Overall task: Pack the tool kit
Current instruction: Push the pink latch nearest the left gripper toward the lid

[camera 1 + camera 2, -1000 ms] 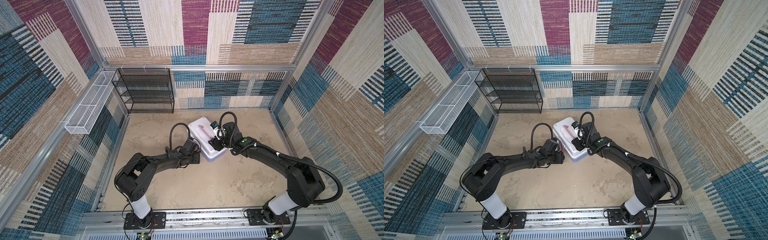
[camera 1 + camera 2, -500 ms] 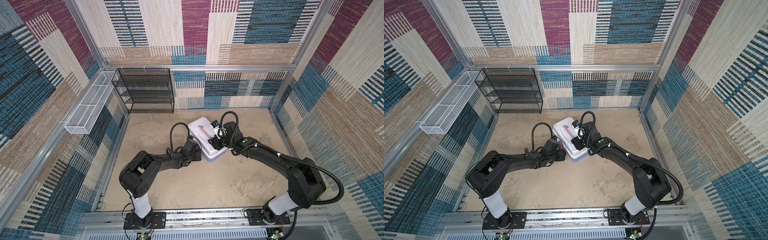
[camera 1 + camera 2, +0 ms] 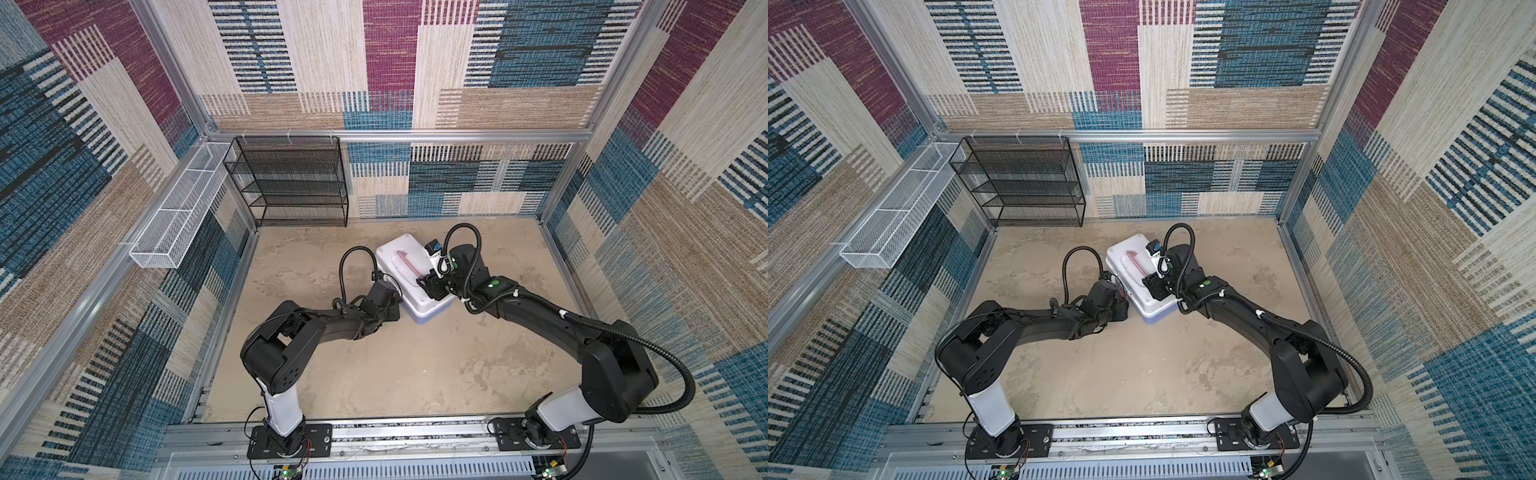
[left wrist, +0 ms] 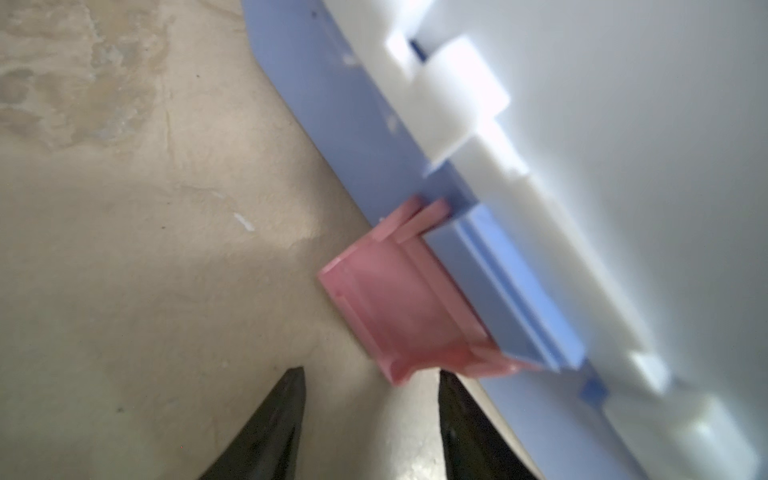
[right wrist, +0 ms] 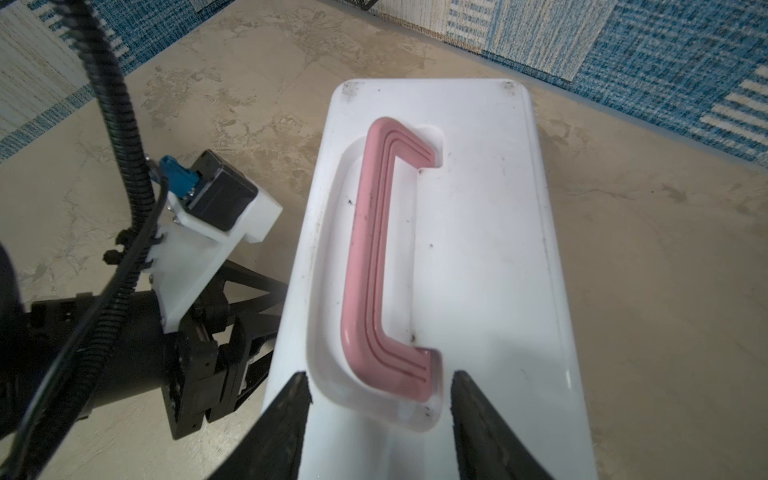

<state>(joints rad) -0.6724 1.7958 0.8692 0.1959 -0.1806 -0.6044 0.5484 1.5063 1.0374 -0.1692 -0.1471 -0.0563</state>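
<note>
The left gripper (image 4: 370,374), jaws apart and empty, faces the pink latch (image 4: 386,299) that stands swung out from the closed tool kit (image 3: 399,255) on the tan table (image 3: 415,365), while the right gripper (image 5: 377,373), also parted, straddles the near end of the pink handle (image 5: 365,257), perhaps touching the lid.

In the left wrist view the tool kit (image 4: 623,124) is blurred and cut off by the picture's edges, and its pink latch (image 4: 399,307) is soft-edged. In both top views that latch cannot be made out beside the left gripper (image 3: 394,301). The right wrist view crops the near end of the lid (image 5: 478,249).
</note>
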